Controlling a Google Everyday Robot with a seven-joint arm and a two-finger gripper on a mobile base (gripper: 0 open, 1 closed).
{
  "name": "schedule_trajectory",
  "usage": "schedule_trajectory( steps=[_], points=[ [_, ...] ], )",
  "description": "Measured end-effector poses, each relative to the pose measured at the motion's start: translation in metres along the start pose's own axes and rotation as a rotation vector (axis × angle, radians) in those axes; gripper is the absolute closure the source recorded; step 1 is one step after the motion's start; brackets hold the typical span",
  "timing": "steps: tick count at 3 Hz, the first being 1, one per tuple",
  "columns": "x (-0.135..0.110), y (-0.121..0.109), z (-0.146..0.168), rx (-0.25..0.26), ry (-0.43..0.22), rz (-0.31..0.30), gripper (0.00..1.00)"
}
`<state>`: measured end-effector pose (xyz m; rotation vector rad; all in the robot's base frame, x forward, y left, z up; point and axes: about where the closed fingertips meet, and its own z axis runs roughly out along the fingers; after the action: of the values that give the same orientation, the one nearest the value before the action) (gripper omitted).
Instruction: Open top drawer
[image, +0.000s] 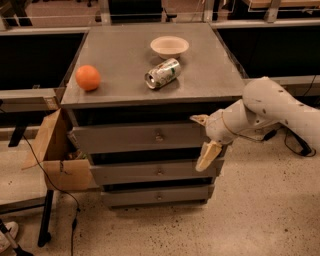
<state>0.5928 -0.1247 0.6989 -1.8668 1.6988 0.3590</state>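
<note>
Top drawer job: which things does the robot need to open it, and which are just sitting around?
For the job: top drawer, its knob, the gripper, open, at the drawer front's end, off the knob.
Just lying about: orange, can on its side, bowl, cardboard box, middle drawer, bottom drawer.

Grey cabinet (125, 55) at centre, speckled pale floor (260, 220) beneath and in front of it, open cardboard box (55, 150) against its viewed-left side, dark benches (30, 60) behind it on both sides, black cable (45, 175) trailing below the box, gripper (204, 137) at its front right edge, fingers spread.
</note>
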Motion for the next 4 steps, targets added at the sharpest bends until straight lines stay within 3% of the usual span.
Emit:
schedule_trajectory(
  steps=[1, 2, 4],
  points=[
    [-0.012, -0.019, 0.015, 0.075, -0.068, 0.013, 0.00],
    [-0.021, -0.032, 0.029, 0.091, -0.075, 0.000, 0.00],
    [-0.013, -0.040, 0.053, 0.040, 0.026, -0.010, 0.00]
  ],
)
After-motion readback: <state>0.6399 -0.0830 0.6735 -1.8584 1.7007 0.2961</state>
